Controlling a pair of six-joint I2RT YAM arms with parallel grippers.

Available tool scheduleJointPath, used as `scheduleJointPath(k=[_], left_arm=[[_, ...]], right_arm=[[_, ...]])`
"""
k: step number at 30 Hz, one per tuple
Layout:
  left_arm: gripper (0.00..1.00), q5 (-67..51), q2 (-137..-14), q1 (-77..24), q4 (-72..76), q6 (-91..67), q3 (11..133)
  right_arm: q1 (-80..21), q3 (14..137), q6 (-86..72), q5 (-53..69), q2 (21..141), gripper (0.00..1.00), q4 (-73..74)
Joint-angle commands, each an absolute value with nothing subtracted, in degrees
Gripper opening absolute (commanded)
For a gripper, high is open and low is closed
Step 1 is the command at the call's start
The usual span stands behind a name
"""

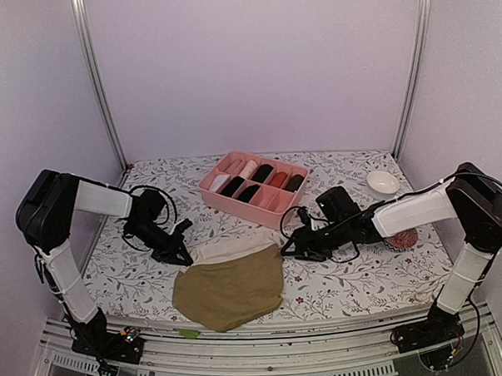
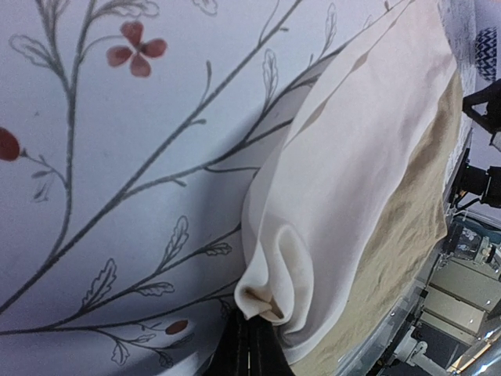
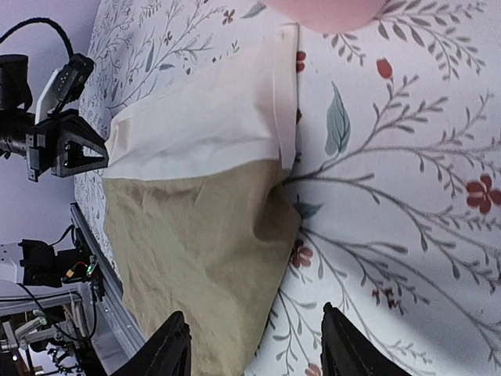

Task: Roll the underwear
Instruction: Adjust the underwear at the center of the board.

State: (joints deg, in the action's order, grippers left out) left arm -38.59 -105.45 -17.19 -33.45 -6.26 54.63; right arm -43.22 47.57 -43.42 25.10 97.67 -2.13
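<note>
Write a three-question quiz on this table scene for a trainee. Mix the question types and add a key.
1. True or false: the left claw is shut on the cream waistband of the olive-brown underwear.
2. The right claw is: A) open, holding nothing; B) shut on the underwear; C) shut, holding nothing.
3. Short answer: is the underwear rolled up or spread out?
Key: 1 true; 2 A; 3 spread out.
</note>
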Motion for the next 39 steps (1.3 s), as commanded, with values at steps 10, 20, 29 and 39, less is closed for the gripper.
scheduleJointPath(k=[10,20,29,39], left_arm=[[0.00,-37.7,-104.8,-17.7,-32.8,-6.1,54.0],[0.00,-37.9,-104.3,-17.6,-32.8,-6.4,53.4],[0.00,-37.2,-106.2,-17.4,-33.8,-6.1,54.8],[0.00,-35.7,-105.4,-16.1,-33.6,-6.0,54.1]], right_arm=[[-45.2,55.5,-37.7,26.7,111.0,0.08,-8.4],[-53.2,45.1,-41.9,27.0,91.9,0.44,-0.3],[-46.0,46.9,-49.2,19.4,95.1,0.33,2.8],[-45.6,55.4,-49.3,18.3,106.8,0.26,7.0]])
